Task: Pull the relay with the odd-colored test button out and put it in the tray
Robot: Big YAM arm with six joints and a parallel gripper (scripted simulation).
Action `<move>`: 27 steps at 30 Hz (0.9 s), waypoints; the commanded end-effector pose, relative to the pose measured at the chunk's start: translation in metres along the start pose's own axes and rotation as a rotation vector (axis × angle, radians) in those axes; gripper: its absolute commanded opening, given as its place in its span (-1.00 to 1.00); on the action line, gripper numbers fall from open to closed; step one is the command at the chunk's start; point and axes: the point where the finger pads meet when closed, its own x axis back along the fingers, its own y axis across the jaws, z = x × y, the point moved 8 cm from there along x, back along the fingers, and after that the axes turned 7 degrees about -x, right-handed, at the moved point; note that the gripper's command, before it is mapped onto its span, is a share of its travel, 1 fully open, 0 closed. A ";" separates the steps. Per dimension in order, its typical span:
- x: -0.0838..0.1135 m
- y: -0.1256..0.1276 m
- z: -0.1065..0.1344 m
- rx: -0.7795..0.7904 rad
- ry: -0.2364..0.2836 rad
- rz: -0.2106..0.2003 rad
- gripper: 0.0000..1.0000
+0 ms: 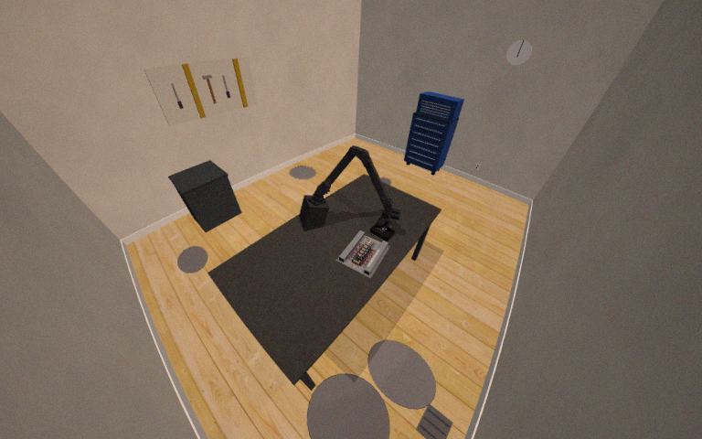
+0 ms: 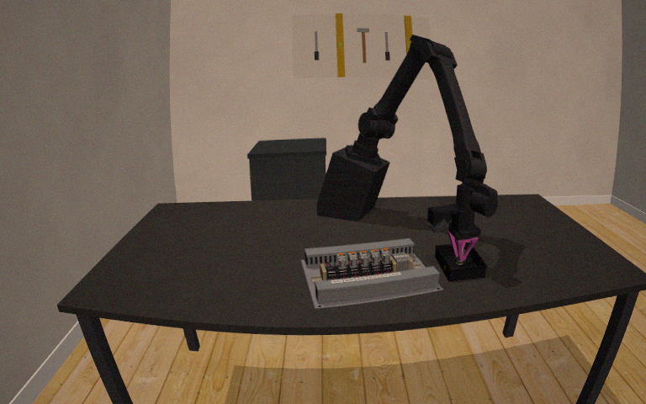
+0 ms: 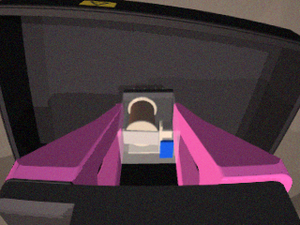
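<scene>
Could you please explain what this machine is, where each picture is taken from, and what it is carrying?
It is a single black robot arm bolted to a dark table, ending in a gripper with two pink jaws. One picture looks down from a high corner of the room, one looks across the table from the front, and one comes from a camera on the arm's wrist, looking along the jaws. On the table lie a grey panel with a row of relays with orange buttons plugged into it, and beside it a small black tray, open side up. The jaws are shut on one relay, a small clear box with a blue button, lowered into the tray. It is not yet let go.
</scene>
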 end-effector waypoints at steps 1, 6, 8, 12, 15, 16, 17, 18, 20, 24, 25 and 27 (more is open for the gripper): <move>0.004 0.015 0.016 0.015 0.017 -0.041 -1.00; 0.012 0.017 0.020 0.020 0.026 -0.058 -1.00; 0.015 0.018 0.021 0.021 0.028 -0.063 -1.00; 0.017 0.019 0.022 0.022 0.029 -0.067 -1.00; 0.018 0.019 0.022 0.023 0.030 -0.068 -1.00; 0.018 0.019 0.022 0.023 0.030 -0.069 -1.00; 0.018 0.019 0.022 0.023 0.030 -0.069 -1.00; 0.018 0.019 0.022 0.023 0.030 -0.069 -1.00; 0.018 0.019 0.022 0.023 0.030 -0.069 -1.00; 0.019 0.019 0.022 0.023 0.031 -0.069 -1.00; 0.019 0.019 0.022 0.023 0.031 -0.069 -1.00; 0.019 0.019 0.022 0.023 0.030 -0.069 -1.00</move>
